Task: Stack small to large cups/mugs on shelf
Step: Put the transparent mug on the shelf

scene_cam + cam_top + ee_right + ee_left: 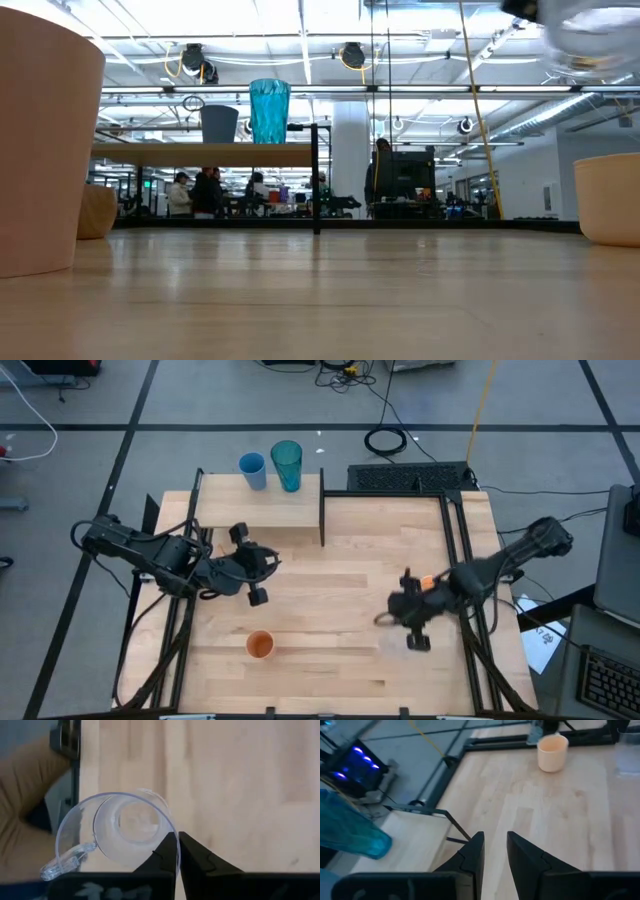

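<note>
The tabletop carries everything, and at its far left sits the shelf, a light board with a black frame, where the teal tumbler and the shorter blue cup already stand side by side, just apart. The left gripper hovers over the table just in front of the shelf, its fingers drawn to a narrow gap and gripping nothing. The right gripper is at the table's right side, and its wrist view shows its fingers pinched together on the rim of a clear handled mug, which looks lifted off the wood, though the low view blurs it too much to be sure. An orange cup stands alone near the front edge, and a peach-orange mug waits by the right frame. The main risk is that thin rim grip: a clear, smooth wall held at one edge could swing or slip out on the way to the shelf, and it might also clip the black upright or knock the tumbler over on arrival.
</note>
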`<state>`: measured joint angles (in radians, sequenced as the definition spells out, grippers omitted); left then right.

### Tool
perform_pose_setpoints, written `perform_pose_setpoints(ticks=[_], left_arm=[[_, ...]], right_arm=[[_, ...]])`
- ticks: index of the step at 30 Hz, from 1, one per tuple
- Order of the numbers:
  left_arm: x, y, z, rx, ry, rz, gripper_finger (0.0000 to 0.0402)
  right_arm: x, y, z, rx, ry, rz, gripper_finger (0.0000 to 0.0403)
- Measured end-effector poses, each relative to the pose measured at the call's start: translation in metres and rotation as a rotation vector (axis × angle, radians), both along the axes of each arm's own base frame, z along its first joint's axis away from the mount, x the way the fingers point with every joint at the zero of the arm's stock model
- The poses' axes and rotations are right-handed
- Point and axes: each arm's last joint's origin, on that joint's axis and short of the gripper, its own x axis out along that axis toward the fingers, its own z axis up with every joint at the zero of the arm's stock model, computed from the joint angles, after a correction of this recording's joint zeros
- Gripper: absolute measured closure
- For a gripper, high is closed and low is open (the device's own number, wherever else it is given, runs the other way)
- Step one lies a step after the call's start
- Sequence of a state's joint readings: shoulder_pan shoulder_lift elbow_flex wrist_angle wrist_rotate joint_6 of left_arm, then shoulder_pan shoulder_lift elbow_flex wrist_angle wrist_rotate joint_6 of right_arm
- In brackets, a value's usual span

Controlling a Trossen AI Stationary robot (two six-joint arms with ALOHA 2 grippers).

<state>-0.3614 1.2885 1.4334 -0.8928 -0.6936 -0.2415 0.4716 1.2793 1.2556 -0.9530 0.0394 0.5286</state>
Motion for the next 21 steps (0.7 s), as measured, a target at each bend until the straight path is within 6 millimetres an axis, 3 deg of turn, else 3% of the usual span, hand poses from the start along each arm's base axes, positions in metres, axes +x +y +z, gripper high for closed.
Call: perform_pose_setpoints(ticks=[6, 13, 21], left_arm=[[0.011, -0.004, 0.000, 0.109, -0.029, 0.021, 0.0316], [0.030, -0.009, -0.004, 0.278, -0.027, 0.039, 0.0316], [0.046, -0.014, -0.010, 0.367, -0.014, 0.032, 0.0316]], right_arm=[[-0.005, -0.033, 0.024, -0.109, -0.199, -0.042, 0.0402], [-0.001, -0.053, 0.049, -0.189, -0.485, -0.030, 0.0403], [0.015, -0.077, 0.055, -0.195, -0.654, -0.204, 0.0403]])
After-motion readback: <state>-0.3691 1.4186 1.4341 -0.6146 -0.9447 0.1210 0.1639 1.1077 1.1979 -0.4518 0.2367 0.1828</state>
